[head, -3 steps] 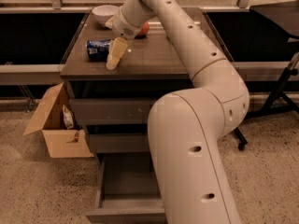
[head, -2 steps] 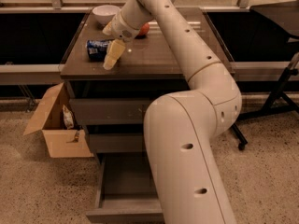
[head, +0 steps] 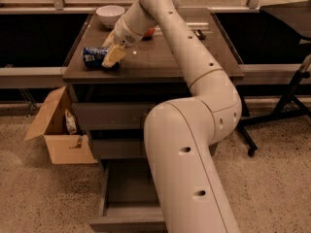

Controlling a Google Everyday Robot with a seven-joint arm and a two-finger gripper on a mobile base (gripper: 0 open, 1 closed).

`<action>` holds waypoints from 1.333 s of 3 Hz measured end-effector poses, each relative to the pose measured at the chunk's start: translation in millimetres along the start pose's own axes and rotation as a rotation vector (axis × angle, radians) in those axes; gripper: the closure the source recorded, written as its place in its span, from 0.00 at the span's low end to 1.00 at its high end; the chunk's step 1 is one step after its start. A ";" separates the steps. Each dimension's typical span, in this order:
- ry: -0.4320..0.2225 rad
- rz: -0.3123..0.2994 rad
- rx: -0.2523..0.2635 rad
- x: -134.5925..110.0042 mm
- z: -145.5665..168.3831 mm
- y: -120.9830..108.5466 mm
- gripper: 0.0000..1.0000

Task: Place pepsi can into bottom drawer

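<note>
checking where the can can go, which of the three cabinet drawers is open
The bottom drawer, pulled out near the floor; the top drawer is partly open and the middle drawer is shut. The tool is over the tabletop beside the pepsi can.

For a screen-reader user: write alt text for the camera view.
The gripper sits at a pepsi can lying sideways on the cabinet top; the bottom drawer below is pulled open. A cardboard box stands beside it.
</note>
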State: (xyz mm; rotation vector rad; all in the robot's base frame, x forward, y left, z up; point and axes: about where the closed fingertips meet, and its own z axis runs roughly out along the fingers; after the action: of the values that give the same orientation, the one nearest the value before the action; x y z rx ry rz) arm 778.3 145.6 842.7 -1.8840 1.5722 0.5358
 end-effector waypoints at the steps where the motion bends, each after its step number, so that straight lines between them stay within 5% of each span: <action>1: -0.016 -0.009 -0.014 -4.6 3.2 2.0 0.74; 2: -0.041 -0.065 -0.012 -22.0 -14.3 9.1 0.97; 3: -0.058 -0.093 -0.011 -37.5 -42.3 26.5 1.00; 4: -0.055 -0.052 -0.062 -33.3 -52.0 71.1 1.00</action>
State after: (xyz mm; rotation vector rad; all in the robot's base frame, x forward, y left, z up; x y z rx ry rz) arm 697.9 127.1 888.1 -1.9338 1.4829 0.6147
